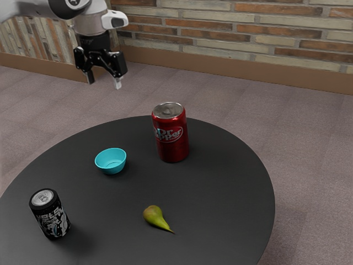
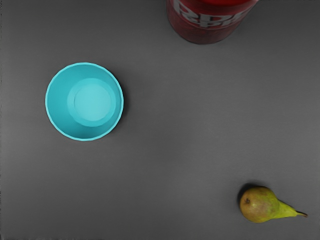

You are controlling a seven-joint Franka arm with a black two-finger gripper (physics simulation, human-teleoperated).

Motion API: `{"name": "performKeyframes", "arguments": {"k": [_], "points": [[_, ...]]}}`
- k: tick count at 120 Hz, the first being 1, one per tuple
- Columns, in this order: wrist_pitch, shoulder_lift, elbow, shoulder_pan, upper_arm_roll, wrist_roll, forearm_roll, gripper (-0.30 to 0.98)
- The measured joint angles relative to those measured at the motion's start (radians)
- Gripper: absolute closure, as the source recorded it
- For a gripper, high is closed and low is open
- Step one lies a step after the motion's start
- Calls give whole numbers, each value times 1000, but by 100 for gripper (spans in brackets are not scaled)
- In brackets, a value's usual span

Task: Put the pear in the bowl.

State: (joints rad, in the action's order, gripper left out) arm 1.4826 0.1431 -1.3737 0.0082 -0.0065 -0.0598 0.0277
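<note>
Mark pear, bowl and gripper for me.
Pear (image 2: 258, 204): wrist view, on its rounded body.
Bowl (image 2: 93, 102): wrist view, on its inside bottom.
Gripper (image 1: 104, 84): exterior view, midway between its fingertips.

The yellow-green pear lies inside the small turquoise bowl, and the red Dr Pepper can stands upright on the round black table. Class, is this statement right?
Not quite: the pear lies on the table, apart from the bowl, as both the exterior and wrist views show. The can does stand upright on the table.
</note>
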Motion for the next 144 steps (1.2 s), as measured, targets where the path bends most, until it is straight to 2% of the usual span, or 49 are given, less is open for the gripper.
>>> {"name": "performKeyframes", "arguments": {"k": [32,56,73,91,112,144], "points": [[-19,-62,-9,-4,-23,-29,-6,0],[-33,-101,-55,-9,-60,-174,-15,0],[110,-223,-432,-7,-83,-261,-21,0],[282,-223,-634,-10,-119,-354,-45,0],[480,-183,-753,-5,-174,-448,-89,0],[685,-141,-881,-51,-215,-664,-133,0]]}}
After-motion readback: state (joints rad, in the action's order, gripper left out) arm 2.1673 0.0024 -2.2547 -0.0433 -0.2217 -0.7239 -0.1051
